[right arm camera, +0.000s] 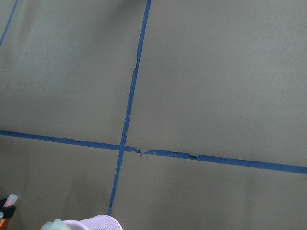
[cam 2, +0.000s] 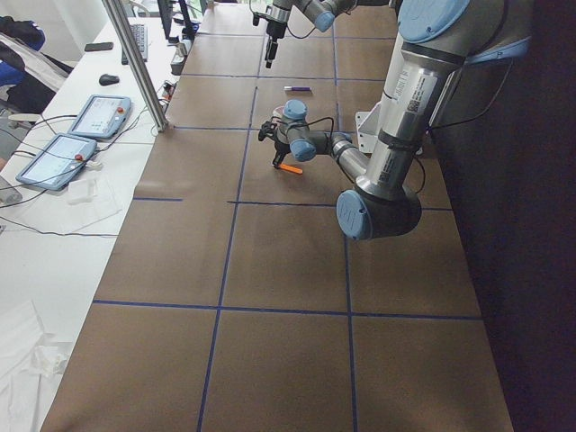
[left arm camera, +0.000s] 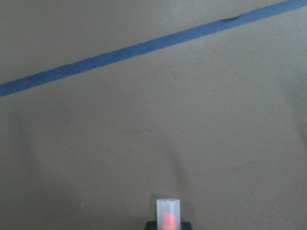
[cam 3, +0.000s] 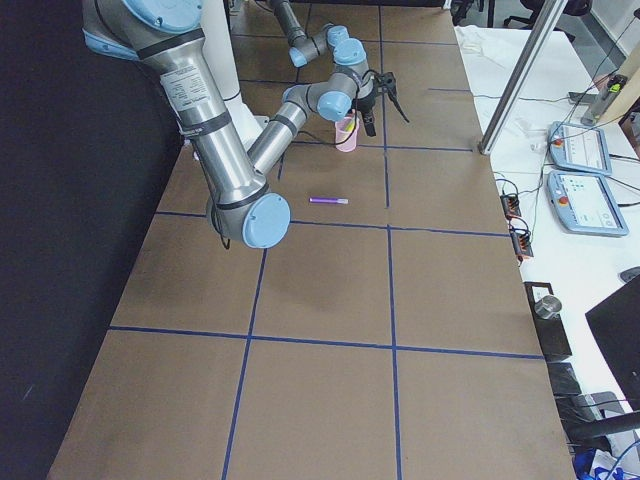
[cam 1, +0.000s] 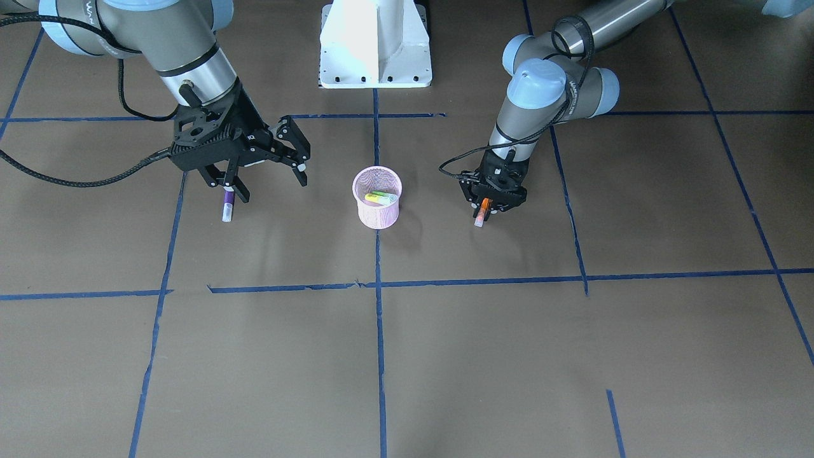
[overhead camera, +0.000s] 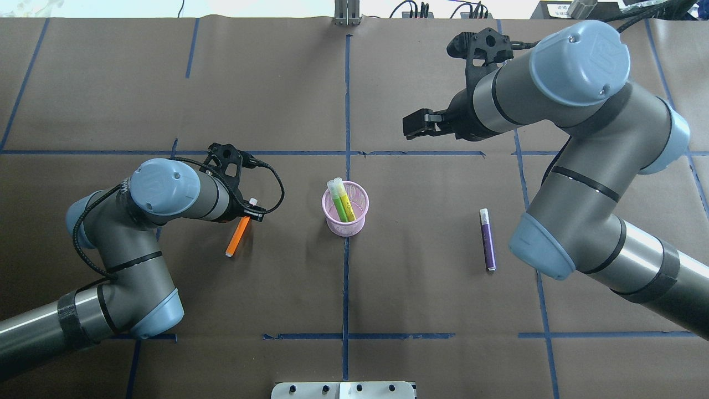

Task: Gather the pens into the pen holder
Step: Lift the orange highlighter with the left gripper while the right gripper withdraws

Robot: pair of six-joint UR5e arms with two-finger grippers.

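The left end effector is clenched on the thick orange pen, the right end effector hangs spread wide holding nothing, the purple pen lies flat on the brown paper counter, and the bright green pen leans inside the round pink wire-mesh pen holder.

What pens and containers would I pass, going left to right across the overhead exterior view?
orange pen → pink mesh pen holder → purple pen
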